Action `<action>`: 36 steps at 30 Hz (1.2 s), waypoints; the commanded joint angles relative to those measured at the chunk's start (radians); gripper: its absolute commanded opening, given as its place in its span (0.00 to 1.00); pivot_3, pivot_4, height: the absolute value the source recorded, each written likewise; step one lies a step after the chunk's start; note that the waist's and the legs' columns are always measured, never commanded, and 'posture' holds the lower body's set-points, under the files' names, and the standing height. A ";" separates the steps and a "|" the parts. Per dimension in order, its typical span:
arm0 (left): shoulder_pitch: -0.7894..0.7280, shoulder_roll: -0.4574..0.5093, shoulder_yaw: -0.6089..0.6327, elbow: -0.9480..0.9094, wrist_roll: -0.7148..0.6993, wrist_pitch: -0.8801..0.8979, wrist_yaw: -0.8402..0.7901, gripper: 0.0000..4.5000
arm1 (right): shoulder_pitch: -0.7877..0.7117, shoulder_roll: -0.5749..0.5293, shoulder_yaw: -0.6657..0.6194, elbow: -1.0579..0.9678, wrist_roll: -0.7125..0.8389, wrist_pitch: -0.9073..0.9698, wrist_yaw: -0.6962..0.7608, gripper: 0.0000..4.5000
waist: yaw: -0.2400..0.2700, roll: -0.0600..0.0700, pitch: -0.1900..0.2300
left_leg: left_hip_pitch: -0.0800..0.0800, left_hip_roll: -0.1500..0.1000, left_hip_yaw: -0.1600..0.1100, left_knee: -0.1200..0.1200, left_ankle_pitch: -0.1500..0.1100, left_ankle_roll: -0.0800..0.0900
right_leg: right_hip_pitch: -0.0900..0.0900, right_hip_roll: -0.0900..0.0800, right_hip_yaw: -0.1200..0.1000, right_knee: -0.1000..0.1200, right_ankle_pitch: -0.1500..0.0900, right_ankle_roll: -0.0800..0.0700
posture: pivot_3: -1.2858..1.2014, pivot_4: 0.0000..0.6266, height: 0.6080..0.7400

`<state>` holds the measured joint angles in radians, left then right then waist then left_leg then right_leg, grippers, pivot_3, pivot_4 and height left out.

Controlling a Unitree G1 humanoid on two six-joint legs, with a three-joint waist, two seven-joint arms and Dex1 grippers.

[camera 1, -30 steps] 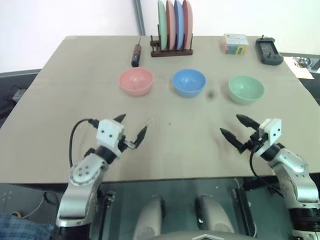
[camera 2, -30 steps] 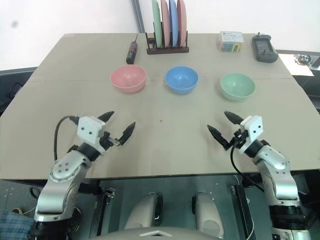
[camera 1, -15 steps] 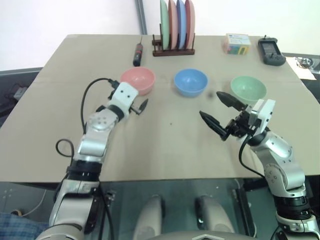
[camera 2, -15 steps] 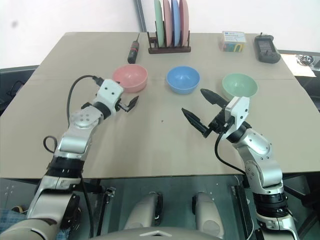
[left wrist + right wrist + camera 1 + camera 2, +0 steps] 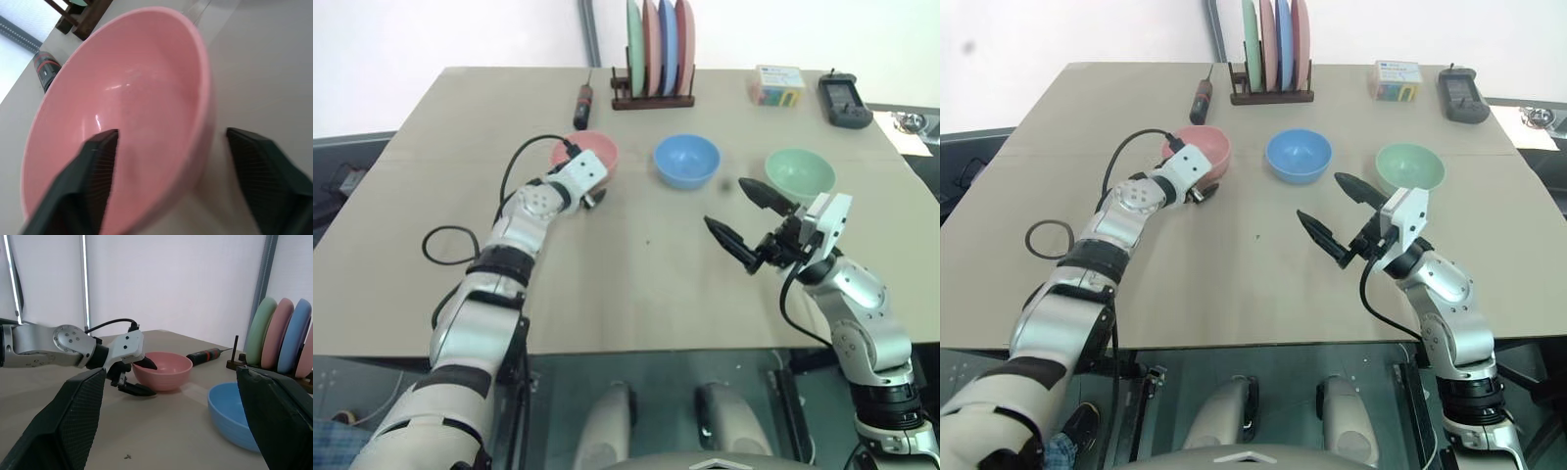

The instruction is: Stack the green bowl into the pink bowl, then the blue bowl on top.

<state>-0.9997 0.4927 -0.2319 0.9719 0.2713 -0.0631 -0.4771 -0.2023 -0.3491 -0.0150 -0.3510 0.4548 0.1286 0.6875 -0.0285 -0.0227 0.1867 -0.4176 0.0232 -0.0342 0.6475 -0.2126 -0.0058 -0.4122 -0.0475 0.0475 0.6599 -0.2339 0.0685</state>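
Note:
Three bowls stand in a row across the table: the pink bowl (image 5: 1212,145) on the left, the blue bowl (image 5: 686,160) in the middle, the green bowl (image 5: 800,171) on the right. My left gripper (image 5: 166,161) is open and straddles the pink bowl's near rim. One finger (image 5: 98,161) is inside the bowl, the other (image 5: 259,171) is outside, apart from the wall. My right gripper (image 5: 724,203) hangs open and empty above the table, in front of the gap between the blue and green bowls.
At the back edge stand a wooden rack (image 5: 651,98) of upright plates, a screwdriver (image 5: 580,106) left of it, a small colourful box (image 5: 775,85) and a black device (image 5: 844,100). The rack and screwdriver lie just behind the pink and blue bowls.
My left arm has stretched forward from the near table edge to the pink bowl, and its fingers have narrowed around the rim. My right gripper rose and swung left earlier, then held still.

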 commanded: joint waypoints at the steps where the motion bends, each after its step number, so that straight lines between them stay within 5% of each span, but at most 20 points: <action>1: -0.048 -0.008 -0.008 0.054 0.017 -0.046 -0.006 0.46 | 0.005 -0.005 -0.016 -0.033 -0.002 -0.024 -0.007 0.99 | -0.001 0.000 0.000 | 0.000 0.000 0.000 0.000 0.000 0.000 | 0.000 0.000 0.000 0.000 0.000 0.000 | 0.52 0.24 1.00; 6: -0.058 -0.014 -0.018 0.079 0.029 -0.081 -0.037 0.03 | 0.008 -0.005 -0.018 -0.031 -0.008 -0.028 -0.008 0.99 | -0.003 0.000 0.000 | 0.000 0.000 0.000 0.000 0.000 0.000 | 0.000 0.000 0.000 0.001 0.000 0.000 | 0.52 0.24 1.00; 13: 0.082 0.000 -0.051 -0.243 -0.030 -0.081 -0.327 0.03 | 0.010 -0.008 -0.019 -0.030 -0.010 -0.030 -0.006 0.99 | -0.002 0.000 0.000 | 0.000 0.000 0.000 0.000 0.000 0.000 | 0.000 0.000 0.000 0.001 0.000 -0.001 | 0.52 0.24 1.00; 18: 0.321 0.113 -0.140 -0.851 -0.179 0.117 -0.707 0.03 | 0.009 -0.010 -0.018 -0.026 -0.009 -0.029 -0.003 0.99 | -0.008 0.001 0.000 | 0.000 0.000 0.001 0.000 0.000 0.000 | 0.000 0.000 0.002 0.001 0.001 -0.001 | 0.52 0.24 1.00; 21: 0.385 0.184 -0.172 -1.052 -0.232 0.211 -0.829 0.03 | 0.011 -0.011 -0.015 -0.028 -0.009 -0.029 -0.004 0.99 | -0.008 0.001 -0.001 | 0.002 0.001 0.001 0.000 0.000 0.000 | 0.000 0.000 0.002 0.002 0.000 -0.002 | 0.52 0.24 1.00; 27: 0.390 0.189 -0.180 -1.087 -0.200 0.218 -0.806 0.03 | 0.011 -0.011 -0.014 -0.026 -0.010 -0.030 -0.004 0.99 | -0.006 0.001 -0.001 | 0.003 0.001 0.002 0.002 0.000 0.000 | 0.001 0.000 0.003 0.002 -0.003 0.000 | 0.52 0.24 1.00; 28: 0.385 0.180 -0.177 -1.069 -0.193 0.209 -0.790 0.21 | 0.011 -0.011 -0.014 -0.026 -0.011 -0.031 -0.004 0.99 | -0.006 0.001 -0.001 | 0.003 0.001 0.002 0.002 0.000 0.000 | 0.001 0.000 0.003 0.002 -0.002 0.000 | 0.52 0.24 1.00; 33: 0.376 0.141 -0.144 -0.996 -0.184 0.184 -0.718 0.57 | 0.010 -0.014 -0.013 -0.024 -0.011 -0.030 -0.001 0.99 | -0.006 0.001 -0.001 | 0.002 0.001 0.001 0.002 0.000 0.000 | 0.001 0.000 0.002 0.002 -0.001 0.001 | 0.52 0.24 1.00; 36: 0.382 0.124 -0.126 -0.981 -0.182 0.181 -0.665 0.87 | 0.011 -0.016 -0.014 -0.023 -0.011 -0.029 0.000 0.99 | -0.006 0.001 -0.001 | 0.002 0.001 0.001 0.002 0.000 0.000 | 0.000 0.000 0.002 0.002 -0.001 0.001 | 0.52 0.24 1.00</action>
<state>-0.6076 0.6250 -0.3980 -0.0011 0.0901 0.1312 -1.1801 -0.1839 -0.3572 -0.0164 -0.3475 0.4394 0.1154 0.6885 -0.0346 -0.0216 0.1862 -0.4160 0.0241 -0.0329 0.6492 -0.2126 -0.0055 -0.4117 -0.0471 0.0499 0.6618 -0.2352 0.0700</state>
